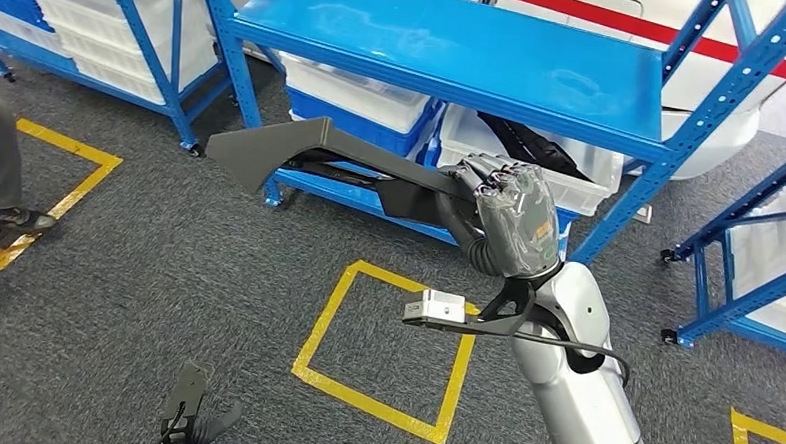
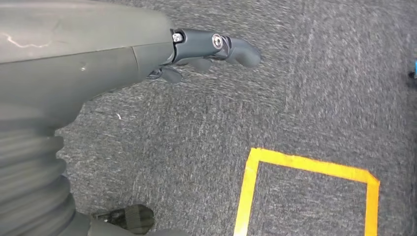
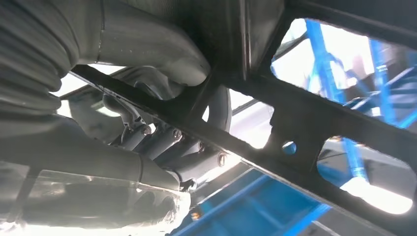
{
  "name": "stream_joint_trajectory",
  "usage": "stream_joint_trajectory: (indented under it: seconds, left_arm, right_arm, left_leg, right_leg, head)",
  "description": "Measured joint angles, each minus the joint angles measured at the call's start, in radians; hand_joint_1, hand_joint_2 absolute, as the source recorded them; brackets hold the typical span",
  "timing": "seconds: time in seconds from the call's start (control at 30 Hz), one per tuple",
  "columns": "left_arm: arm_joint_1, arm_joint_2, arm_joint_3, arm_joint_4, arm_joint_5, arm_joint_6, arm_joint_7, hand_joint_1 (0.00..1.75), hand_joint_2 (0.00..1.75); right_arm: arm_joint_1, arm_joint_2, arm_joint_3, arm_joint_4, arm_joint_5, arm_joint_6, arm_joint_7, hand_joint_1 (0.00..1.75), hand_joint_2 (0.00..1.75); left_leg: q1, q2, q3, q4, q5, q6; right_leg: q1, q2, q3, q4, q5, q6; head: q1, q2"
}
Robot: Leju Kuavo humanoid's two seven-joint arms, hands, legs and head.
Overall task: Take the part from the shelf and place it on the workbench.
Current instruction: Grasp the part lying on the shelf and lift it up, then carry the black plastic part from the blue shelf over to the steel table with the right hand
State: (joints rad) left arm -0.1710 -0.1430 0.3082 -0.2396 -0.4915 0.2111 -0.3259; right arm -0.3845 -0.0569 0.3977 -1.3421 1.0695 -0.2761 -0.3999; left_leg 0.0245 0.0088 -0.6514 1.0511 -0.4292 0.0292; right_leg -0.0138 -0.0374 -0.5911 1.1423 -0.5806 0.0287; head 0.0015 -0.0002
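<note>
While left hand (image 2: 206, 49) hangs, right hand (image 1: 510, 212) grips part (image 1: 302, 148) raised.

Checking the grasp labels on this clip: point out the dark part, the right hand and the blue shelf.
dark part (image 1: 302, 148), head view, on its long flat arm.
right hand (image 1: 514, 222), head view, on the back of the hand gripping the part.
blue shelf (image 1: 457, 50), head view, on the bare top board.

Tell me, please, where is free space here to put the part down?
Free: the blue top shelf, and the carpet inside the yellow tape square. Crowded: the lower shelf level, packed with white bins, in front of which the right hand holds the dark part.
</note>
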Motion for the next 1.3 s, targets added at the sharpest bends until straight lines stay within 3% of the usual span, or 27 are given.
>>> stream_joint_trajectory:
  seconds: [0.07, 0.1, 0.13, 0.2, 0.27, 0.3, 0.37, 0.43, 0.5, 0.57, 0.63, 0.67, 0.73, 0.8, 0.83, 0.9, 0.97, 1.03, 1.1, 1.13, 1.17, 1.2, 1.27, 1.3]
  left_arm:
    - [0.000, -0.001, 0.001, 0.000, 0.000, 0.000, 0.000, 0.00, 1.75]
    - [0.001, -0.001, 0.001, 0.000, -0.001, 0.000, 0.001, 0.00, 1.75]
    - [0.002, -0.001, 0.001, 0.000, -0.001, 0.000, 0.001, 0.00, 1.75]
    - [0.003, -0.001, 0.002, 0.000, -0.001, 0.000, 0.001, 0.00, 1.75]
    - [0.003, -0.002, 0.003, 0.000, -0.001, 0.000, 0.002, 0.00, 1.75]
    - [0.003, -0.002, 0.003, 0.000, -0.001, -0.001, 0.002, 0.00, 1.75]
    - [0.005, -0.002, 0.004, 0.000, -0.001, -0.002, 0.004, 0.00, 1.75]
    - [0.008, -0.001, 0.004, 0.000, -0.001, -0.001, 0.005, 0.00, 1.75]
    - [0.008, 0.001, 0.004, 0.000, -0.005, 0.000, 0.006, 0.00, 1.75]
    - [0.007, 0.001, 0.004, 0.000, -0.010, 0.001, 0.007, 0.00, 1.75]
    - [0.009, 0.001, 0.004, 0.000, -0.013, 0.000, 0.008, 0.00, 1.75]
    - [0.009, 0.002, 0.004, 0.000, -0.014, 0.000, 0.009, 0.00, 1.75]
    - [0.007, 0.003, 0.004, -0.001, -0.017, 0.000, 0.012, 0.00, 1.75]
    - [0.004, 0.004, 0.004, -0.002, -0.019, 0.000, 0.014, 0.00, 1.75]
    - [0.003, 0.003, 0.004, -0.002, -0.019, 0.000, 0.016, 0.00, 1.75]
    - [0.005, 0.004, 0.004, -0.002, -0.020, 0.000, 0.018, 0.00, 1.75]
    - [0.005, 0.004, 0.005, -0.002, -0.020, 0.000, 0.019, 0.00, 1.75]
    - [0.004, 0.004, 0.007, -0.003, -0.020, 0.001, 0.019, 0.00, 1.75]
    - [0.006, 0.004, 0.008, -0.003, -0.020, 0.002, 0.019, 0.00, 1.75]
    - [0.009, 0.005, 0.010, -0.003, -0.020, 0.002, 0.019, 0.00, 1.75]
    - [0.011, 0.005, 0.011, -0.003, -0.019, 0.003, 0.019, 0.00, 1.75]
    - [0.013, 0.006, 0.013, -0.003, -0.018, 0.004, 0.019, 0.00, 1.75]
    - [0.013, 0.001, 0.017, -0.002, -0.015, 0.007, 0.019, 0.00, 1.75]
    - [0.013, -0.002, 0.019, -0.002, -0.014, 0.008, 0.018, 0.00, 1.75]
  right_arm:
    - [0.003, -0.003, 0.003, 0.003, 0.003, 0.000, 0.000, 1.66, 1.75]
    - [0.004, -0.005, 0.004, 0.004, 0.004, 0.000, 0.000, 1.66, 1.75]
    - [0.004, -0.006, 0.006, 0.006, 0.004, 0.000, 0.000, 1.66, 1.75]
    - [0.002, -0.007, 0.007, 0.006, 0.005, 0.000, 0.000, 1.66, 1.75]
    - [-0.002, -0.007, 0.008, 0.007, 0.005, 0.000, 0.000, 1.66, 1.75]
    - [-0.003, -0.007, 0.008, 0.007, 0.005, 0.000, 0.000, 1.66, 1.75]
    - [-0.005, -0.007, 0.010, 0.007, 0.005, 0.000, 0.000, 1.66, 1.75]
    - [-0.006, -0.004, 0.012, 0.008, 0.005, 0.000, 0.000, 1.66, 1.75]
    - [-0.007, -0.002, 0.013, 0.009, 0.007, 0.000, 0.003, 1.66, 1.75]
    - [-0.004, -0.003, 0.014, 0.011, 0.009, 0.000, 0.008, 1.66, 1.75]
    - [0.000, -0.004, 0.016, 0.014, 0.012, -0.002, 0.010, 1.66, 1.75]
    - [0.002, -0.004, 0.016, 0.014, 0.013, -0.002, 0.011, 1.66, 1.75]
    - [0.003, -0.005, 0.018, 0.015, 0.014, -0.003, 0.012, 1.66, 1.75]
    - [0.003, -0.007, 0.019, 0.015, 0.016, -0.005, 0.014, 1.66, 1.75]
    - [0.003, -0.008, 0.020, 0.015, 0.017, -0.006, 0.015, 1.66, 1.75]
    - [0.003, -0.009, 0.022, 0.014, 0.021, -0.009, 0.017, 1.66, 1.75]
    - [0.005, -0.009, 0.025, 0.014, 0.024, -0.010, 0.020, 1.66, 1.75]
    - [0.010, -0.012, 0.025, 0.013, 0.025, -0.012, 0.023, 1.66, 1.75]
    - [0.020, -0.015, 0.027, 0.013, 0.027, -0.013, 0.024, 1.66, 1.75]
    - [0.024, -0.016, 0.028, 0.013, 0.030, -0.013, 0.025, 1.66, 1.75]
    - [0.026, -0.016, 0.030, 0.013, 0.033, -0.013, 0.025, 1.66, 1.75]
    - [0.026, -0.015, 0.031, 0.012, 0.036, -0.013, 0.026, 1.66, 1.75]
    - [0.020, -0.013, 0.034, 0.007, 0.039, -0.013, 0.026, 1.66, 1.75]
    - [0.014, -0.011, 0.036, 0.005, 0.040, -0.013, 0.026, 1.66, 1.75]
  left_leg:
    - [-0.002, -0.023, -0.013, 0.000, 0.009, 0.010]
    - [-0.003, -0.035, -0.018, 0.000, 0.014, 0.012]
    - [-0.005, -0.048, -0.024, 0.000, 0.019, 0.012]
    - [-0.006, -0.071, -0.030, 0.000, 0.029, 0.009]
    - [-0.007, -0.089, -0.036, 0.000, 0.040, -0.001]
    - [-0.006, -0.096, -0.039, -0.001, 0.045, -0.007]
    - [-0.005, -0.110, -0.042, -0.006, 0.055, -0.022]
    - [-0.005, -0.092, -0.053, 0.006, 0.045, -0.031]
    - [-0.005, -0.046, -0.086, 0.083, -0.015, -0.037]
    - [-0.003, -0.022, -0.126, 0.201, -0.084, -0.045]
    - [0.001, -0.013, -0.128, 0.242, -0.096, -0.053]
    - [0.005, -0.005, -0.103, 0.213, -0.079, -0.057]
    - [0.009, 0.038, -0.030, 0.102, -0.036, -0.065]
    - [0.007, 0.069, 0.009, 0.028, -0.018, -0.057]
    - [0.003, 0.068, 0.009, 0.019, -0.019, -0.049]
    - [-0.002, 0.044, 0.002, 0.016, -0.014, -0.030]
    - [-0.004, 0.020, -0.002, 0.013, -0.006, -0.013]
    - [-0.003, -0.004, -0.008, 0.009, 0.001, 0.000]
    - [-0.004, -0.029, -0.014, 0.008, 0.007, 0.008]
    - [-0.006, -0.043, -0.017, 0.008, 0.010, 0.011]
    - [-0.009, -0.056, -0.018, 0.008, 0.013, 0.012]
    - [-0.012, -0.068, -0.017, 0.007, 0.016, 0.013]
    - [-0.010, -0.088, -0.019, 0.006, 0.023, 0.010]
    - [-0.008, -0.097, -0.023, 0.005, 0.027, 0.006]
  right_leg:
    - [0.000, 0.027, -0.058, 0.126, -0.048, -0.001]
    - [0.000, 0.032, -0.070, 0.154, -0.054, 0.002]
    - [0.001, 0.035, -0.063, 0.144, -0.044, 0.007]
    - [0.001, 0.052, 0.001, 0.022, 0.005, 0.013]
    - [0.007, 0.080, 0.055, -0.092, 0.041, 0.007]
    - [0.012, 0.087, 0.064, -0.116, 0.047, 0.001]
    - [0.021, 0.077, 0.063, -0.121, 0.054, -0.010]
    - [0.008, 0.059, 0.067, -0.129, 0.070, -0.021]
    - [-0.005, 0.038, 0.065, -0.136, 0.084, -0.034]
    - [-0.001, 0.014, 0.058, -0.136, 0.088, -0.039]
    - [0.000, -0.011, 0.054, -0.135, 0.089, -0.039]
    - [-0.001, -0.023, 0.054, -0.134, 0.089, -0.038]
    - [0.003, -0.042, 0.052, -0.128, 0.085, -0.031]
    - [0.015, -0.058, 0.049, -0.120, 0.079, -0.021]
    - [0.021, -0.067, 0.048, -0.118, 0.079, -0.017]
    - [0.022, -0.082, 0.046, -0.115, 0.075, -0.009]
    - [0.015, -0.051, 0.028, -0.075, 0.046, -0.005]
    - [0.009, 0.005, -0.022, 0.037, -0.009, -0.011]
    - [0.010, 0.028, -0.075, 0.151, -0.047, -0.014]
    - [0.013, 0.032, -0.081, 0.163, -0.046, -0.014]
    - [0.018, 0.037, -0.067, 0.136, -0.030, -0.014]
    - [0.026, 0.045, -0.036, 0.076, -0.003, -0.017]
    - [0.045, 0.079, 0.031, -0.061, 0.049, -0.037]
    - [0.053, 0.091, 0.048, -0.104, 0.063, -0.047]
  head:
    - [0.002, 0.000]
    - [0.002, 0.000]
    - [0.002, 0.000]
    - [0.002, 0.000]
    - [0.001, 0.000]
    - [0.001, 0.000]
    - [0.002, 0.000]
    - [-0.002, 0.000]
    - [-0.009, 0.000]
    - [-0.011, 0.000]
    - [-0.011, 0.000]
    - [-0.011, 0.000]
    - [-0.013, 0.000]
    - [-0.010, 0.000]
    - [-0.007, 0.000]
    - [0.000, 0.000]
    - [0.001, 0.000]
    - [0.003, 0.000]
    - [0.006, 0.000]
    - [0.007, 0.000]
    - [0.007, 0.000]
    - [0.007, 0.000]
    - [0.004, 0.000]
    - [0.005, 0.000]
